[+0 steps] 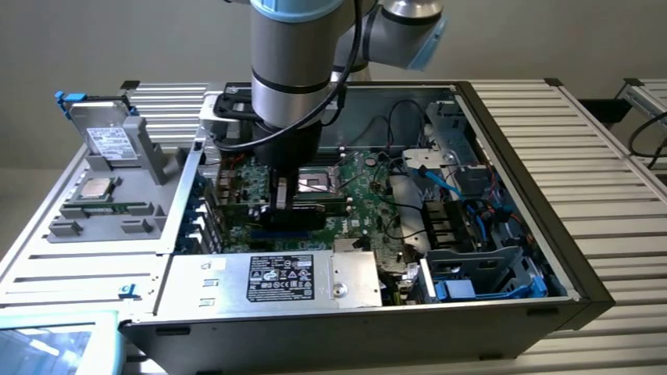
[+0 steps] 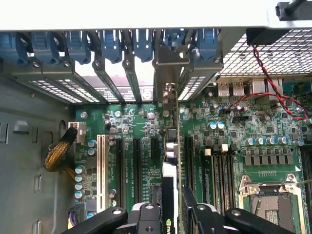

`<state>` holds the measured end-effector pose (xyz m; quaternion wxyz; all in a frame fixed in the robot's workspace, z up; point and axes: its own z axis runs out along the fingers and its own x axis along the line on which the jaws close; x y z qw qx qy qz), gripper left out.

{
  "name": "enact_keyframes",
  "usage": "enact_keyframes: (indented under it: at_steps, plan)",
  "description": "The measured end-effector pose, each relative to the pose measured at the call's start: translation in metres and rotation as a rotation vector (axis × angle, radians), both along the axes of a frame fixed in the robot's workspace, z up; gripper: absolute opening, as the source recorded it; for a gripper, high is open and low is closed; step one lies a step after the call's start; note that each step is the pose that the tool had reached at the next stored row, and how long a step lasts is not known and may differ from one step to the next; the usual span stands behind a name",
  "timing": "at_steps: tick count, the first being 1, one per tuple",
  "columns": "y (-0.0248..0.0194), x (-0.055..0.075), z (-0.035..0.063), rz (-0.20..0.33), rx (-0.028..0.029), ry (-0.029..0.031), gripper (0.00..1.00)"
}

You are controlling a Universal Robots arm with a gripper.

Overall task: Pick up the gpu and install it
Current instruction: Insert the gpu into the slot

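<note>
Silver ribbed metal forms the bench (image 1: 594, 156), and a plain grey wall stands behind it. On the bench lies an open grey computer case (image 1: 344, 336) with its side off, and the arm reaches down into the middle of the case. The gpu (image 2: 170, 146) stands on edge inside the case, upright over the green motherboard (image 2: 243, 161). It is seen edge-on as a thin green board with black parts, and its silver end bracket is lined up at the case's back wall among a row of blue clips (image 2: 109, 46). Whether it is fully down in its slot I cannot tell. The tool (image 2: 171, 207) is opening to let go of the gpu, one black finger on each side of the card. Inside the case, a red and black twisted wire (image 2: 273, 97) crosses the motherboard near the card and a yellow braided cable (image 2: 58, 153) sits farther off. A labelled power supply (image 1: 276, 280) lies along the case's near edge in the exterior view. Outside the case, on the exterior view's left, a grey tray (image 1: 151, 152) holds spare parts
</note>
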<state>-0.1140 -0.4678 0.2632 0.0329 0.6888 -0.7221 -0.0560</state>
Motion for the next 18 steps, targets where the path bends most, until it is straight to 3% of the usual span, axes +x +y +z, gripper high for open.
enact_keyframes:
  at_steps: [3,9,11,14,18]
  plan:
    - [-0.0019,0.0036,-0.0001,0.0,0.0001,0.0037,0.28]
    - [-0.002,0.0037,0.0,-0.001,0.0,0.0051,0.28]
    - [-0.0021,0.0044,-0.0001,-0.001,0.0001,0.0097,0.28]
    - [-0.002,0.0056,0.0001,-0.001,0.0008,0.0219,0.28]
    - [-0.002,0.0056,0.0001,-0.001,0.0008,0.0228,0.28]
